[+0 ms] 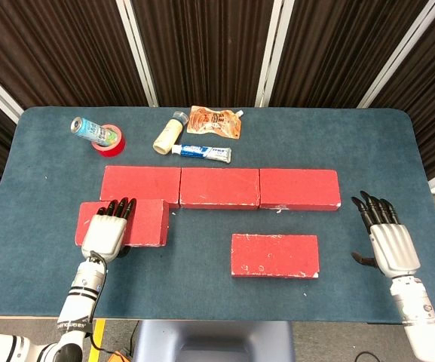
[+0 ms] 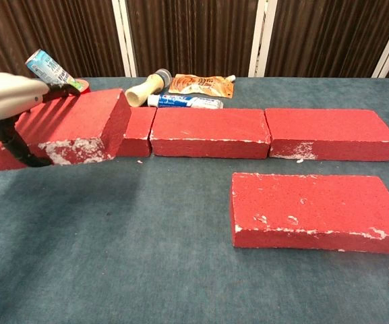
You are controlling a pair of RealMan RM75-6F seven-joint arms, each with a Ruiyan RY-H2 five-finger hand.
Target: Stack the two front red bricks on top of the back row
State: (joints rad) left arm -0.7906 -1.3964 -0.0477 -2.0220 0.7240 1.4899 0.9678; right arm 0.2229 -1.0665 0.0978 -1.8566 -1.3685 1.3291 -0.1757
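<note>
My left hand (image 1: pixel 105 234) (image 2: pixel 5 101) grips the front left red brick (image 1: pixel 145 221) (image 2: pixel 79 125) by its left part and holds it lifted off the table, just in front of the back row's left brick (image 1: pixel 142 181) (image 2: pixel 139 123). The back row continues with a middle brick (image 1: pixel 219 187) (image 2: pixel 210 131) and a right brick (image 1: pixel 298 188) (image 2: pixel 329 133). The other front red brick (image 1: pixel 274 255) (image 2: pixel 315 209) lies flat on the table. Far to its right my right hand (image 1: pixel 387 240) hovers open, holding nothing.
At the back of the blue table (image 1: pixel 44 188) lie a can (image 1: pixel 87 129) on a red tape roll (image 1: pixel 111 142), a cream bottle (image 1: pixel 168 133), a toothpaste tube (image 1: pixel 202 152) and an orange pouch (image 1: pixel 215 121). Dark curtains hang behind.
</note>
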